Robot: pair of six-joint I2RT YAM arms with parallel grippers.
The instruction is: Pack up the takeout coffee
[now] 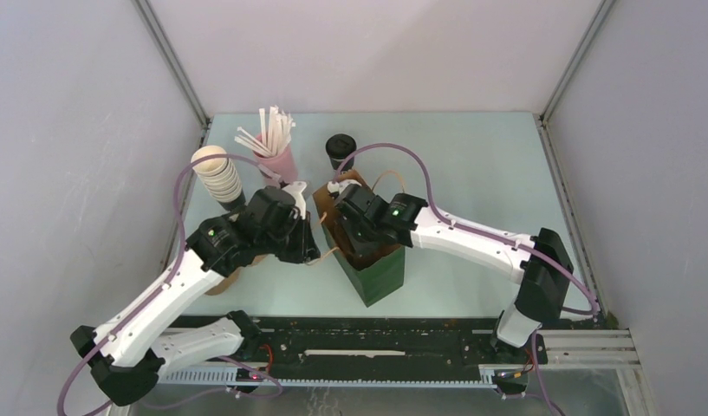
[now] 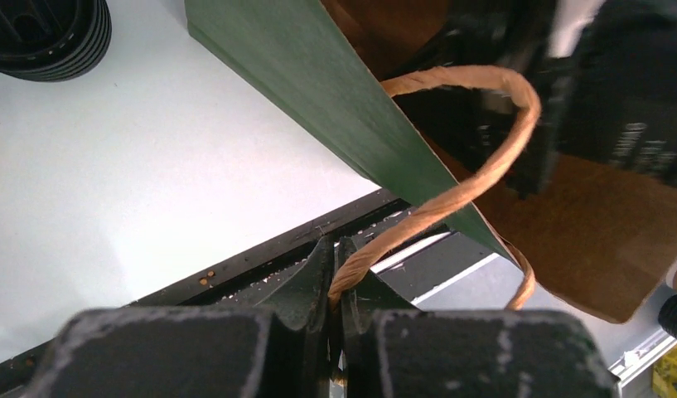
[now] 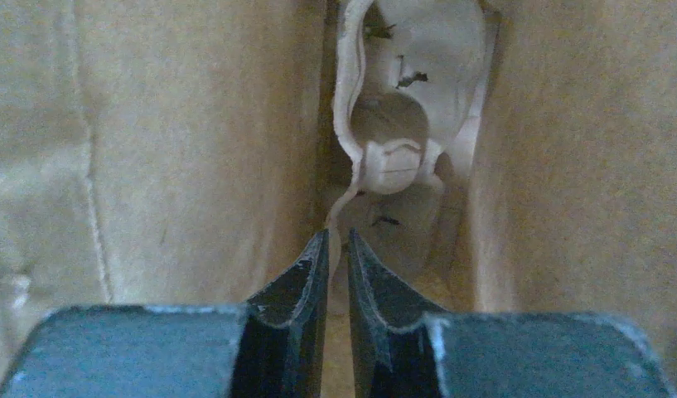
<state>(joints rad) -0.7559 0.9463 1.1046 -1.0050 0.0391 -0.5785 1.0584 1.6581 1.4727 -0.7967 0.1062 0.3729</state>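
1. Takeout coffee [image 1: 340, 149] stands upright with its black lid on, on the pale table [image 1: 471, 165], outside the green paper bag [image 1: 380, 277] and at about 12 o'clock from the bag's mouth.
2. At the coffee's 9 o'clock is a pink cup of white sticks [image 1: 276, 152]. Farther the same way is a tilted stack of lidless cups [image 1: 216, 172].
3. The right gripper [image 3: 338, 240] is down inside the bag, its jaws a narrow slit apart. A thin white piece [image 3: 418, 50] reaches its tips, and I cannot tell whether it is gripped.
4. The left gripper [image 2: 336, 249] is pinched tight on the bag's twine handle [image 2: 484, 178], at the bag's 9 o'clock.
5. A stack of black lids [image 2: 45, 37] sits on the table.
6. A black rail [image 1: 376, 342] runs along the near edge.
7. Plain grey-white walls [image 1: 350, 52] with metal corner posts [image 1: 172, 61] close in the table.
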